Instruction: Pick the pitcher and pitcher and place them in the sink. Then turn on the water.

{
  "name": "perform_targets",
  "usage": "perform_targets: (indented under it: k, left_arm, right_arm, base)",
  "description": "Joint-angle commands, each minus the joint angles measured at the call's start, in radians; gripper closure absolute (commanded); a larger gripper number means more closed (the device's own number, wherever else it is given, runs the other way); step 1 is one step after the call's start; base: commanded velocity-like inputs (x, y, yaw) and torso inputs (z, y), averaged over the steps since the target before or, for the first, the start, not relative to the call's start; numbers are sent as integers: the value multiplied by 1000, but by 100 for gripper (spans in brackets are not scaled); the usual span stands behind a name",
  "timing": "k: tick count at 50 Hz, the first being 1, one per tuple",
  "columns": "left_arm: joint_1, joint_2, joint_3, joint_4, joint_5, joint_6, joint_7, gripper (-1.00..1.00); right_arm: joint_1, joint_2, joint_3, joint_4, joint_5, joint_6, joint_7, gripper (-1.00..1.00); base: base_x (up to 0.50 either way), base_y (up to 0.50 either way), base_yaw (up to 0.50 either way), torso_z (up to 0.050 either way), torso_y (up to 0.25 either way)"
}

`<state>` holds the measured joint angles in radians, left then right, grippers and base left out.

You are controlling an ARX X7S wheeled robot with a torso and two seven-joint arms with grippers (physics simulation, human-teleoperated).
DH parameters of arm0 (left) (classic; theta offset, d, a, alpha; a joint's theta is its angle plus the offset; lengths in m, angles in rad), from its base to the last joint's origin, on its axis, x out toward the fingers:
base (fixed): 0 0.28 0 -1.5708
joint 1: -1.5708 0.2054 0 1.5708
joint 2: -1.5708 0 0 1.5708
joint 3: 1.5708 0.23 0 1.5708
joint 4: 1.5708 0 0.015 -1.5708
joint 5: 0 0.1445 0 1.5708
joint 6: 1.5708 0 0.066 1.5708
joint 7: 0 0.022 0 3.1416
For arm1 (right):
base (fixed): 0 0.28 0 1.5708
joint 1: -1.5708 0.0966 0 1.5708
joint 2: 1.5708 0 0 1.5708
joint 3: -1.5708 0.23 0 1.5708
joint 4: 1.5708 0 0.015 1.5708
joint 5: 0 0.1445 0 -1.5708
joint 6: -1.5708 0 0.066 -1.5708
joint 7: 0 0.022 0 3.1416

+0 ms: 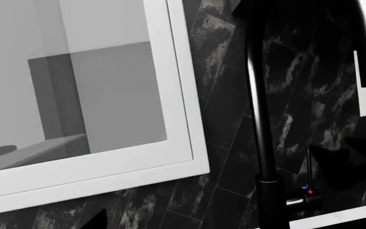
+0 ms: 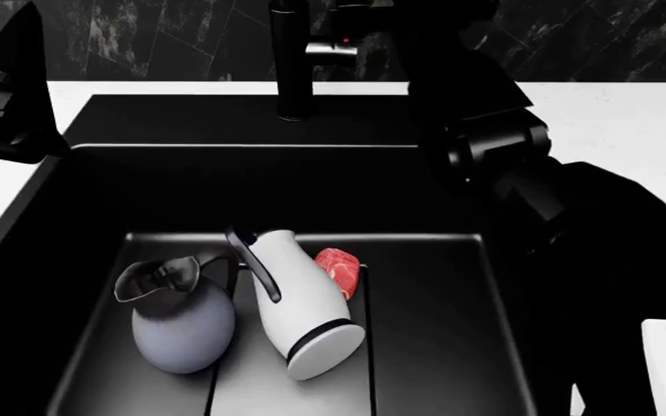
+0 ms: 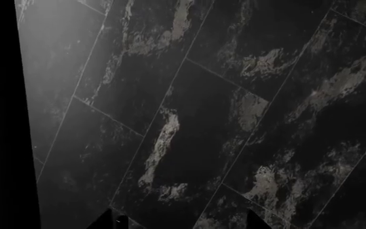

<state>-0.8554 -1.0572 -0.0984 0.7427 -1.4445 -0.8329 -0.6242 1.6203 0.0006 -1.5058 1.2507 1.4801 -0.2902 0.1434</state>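
Black and matte, the sink (image 2: 101,121) fills most of the head view, set into a white counter (image 2: 610,113) with dark marbled wall tiles (image 2: 136,35) behind it. At the far left edge a dark part of the left arm (image 2: 3,87) hangs over the counter; its fingers lie outside the head view, and only a dark tip shows at the edge of the left wrist view, so I cannot tell whether they are open or closed.

On the grooved sink floor, left of centre, the blue-grey jug (image 2: 183,325) lies tilted with its dark neck and handle toward the back. Just beside it, touching or nearly so, the white jug (image 2: 304,308) lies on its side — black handle up, black base band toward the front. Behind the white jug's right shoulder sits a red lump (image 2: 339,269), close against it.

At the back rim stands the black faucet (image 2: 292,61), with a small red dot on its side lever; the left wrist view shows the same faucet pipe (image 1: 259,105) beside a white window frame (image 1: 183,105).

Right of the faucet, the right arm (image 2: 506,147) reaches up toward the lever area. Its wrist view faces the tiles, showing only two dark tips — the fingers' state cannot be told.
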Motion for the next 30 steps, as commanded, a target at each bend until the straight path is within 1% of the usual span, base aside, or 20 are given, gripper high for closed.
perform_targets:
  k: [1,6,13,21,30]
  left_arm:
    - [-4,-1,2,-1,-3,0,0,-100]
    - [5,-1,-2,-1,1,3,3,-100]
    - [-20,-4,6,5,-34,-4,-28,-100]
    - [-8,-3,4,7,-26,-2,-26,-100]
    - [-11,-9,5,6,-33,-4,-21,-100]
  right_arm:
    - [12,0,-22,-27,22,-4,13,-100]
    - [15,0,-32,-33,30,-6,15,-100]
    - [26,0,-44,-35,38,8,15,-100]
    - [16,0,-50,-26,43,9,21,-100]
    - [5,0,-56,-43,53,91,23,-100]
  base:
    - [0,0,0,0,0]
    - [0,0,0,0,0]
    - [0,0,0,0,0]
    - [0,0,0,0,0]
    - [0,0,0,0,0]
